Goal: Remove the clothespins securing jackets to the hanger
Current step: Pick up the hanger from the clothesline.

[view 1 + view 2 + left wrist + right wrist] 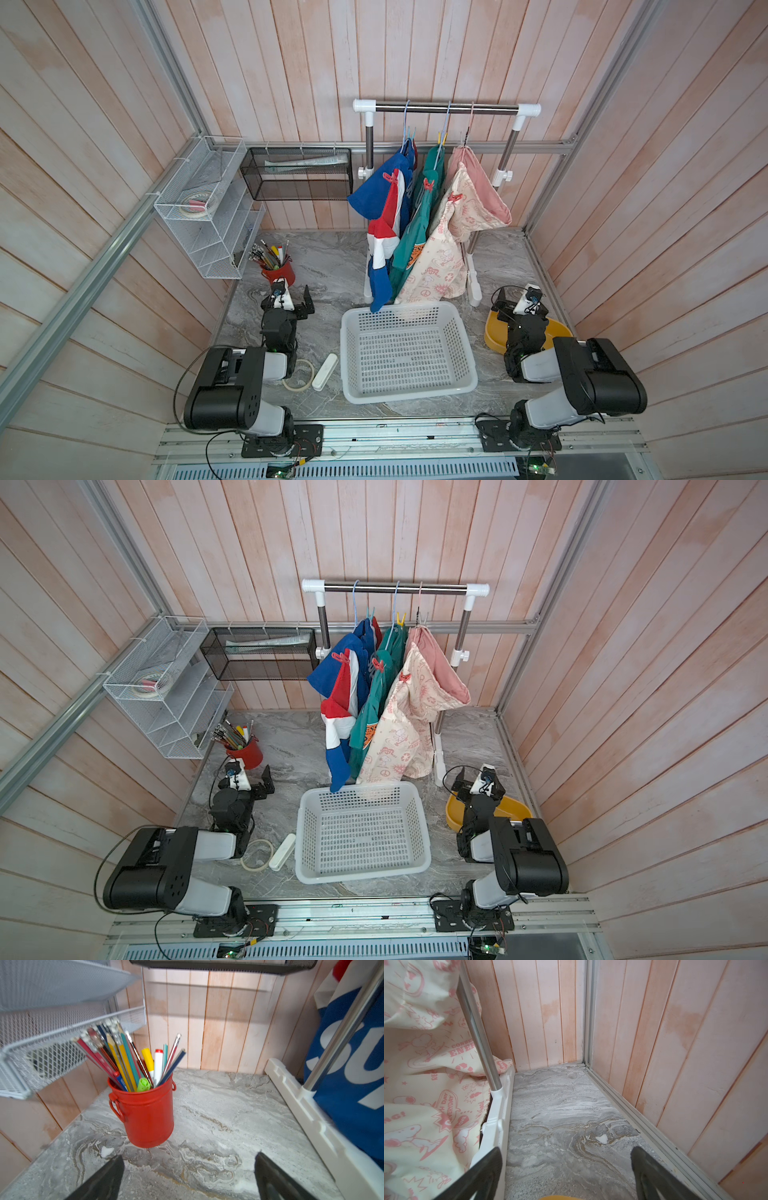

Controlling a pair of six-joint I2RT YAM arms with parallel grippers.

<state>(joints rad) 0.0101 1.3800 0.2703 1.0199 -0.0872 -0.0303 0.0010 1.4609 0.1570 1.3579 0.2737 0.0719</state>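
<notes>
Three jackets hang side by side on hangers from a rack (446,109) in both top views: blue with red and white (382,199), teal (415,232) and cream with pink print (444,257). One red-coral clothespin grips each near the shoulder (390,176) (428,184) (455,197). My left gripper (287,301) (189,1157) is open low over the table, left of the rack and facing the red pen cup (149,1113). My right gripper (519,305) (565,1149) is open beside the rack's right foot (500,1105), next to the cream jacket's hem (425,1076). Both hold nothing.
A white slotted basket (399,307) stands in front of the rack. A yellow bowl (492,332) lies under my right arm. A thin ring (298,376) and a white bar (325,372) lie by the left arm. Wire shelves (208,208) (299,174) hang on the walls.
</notes>
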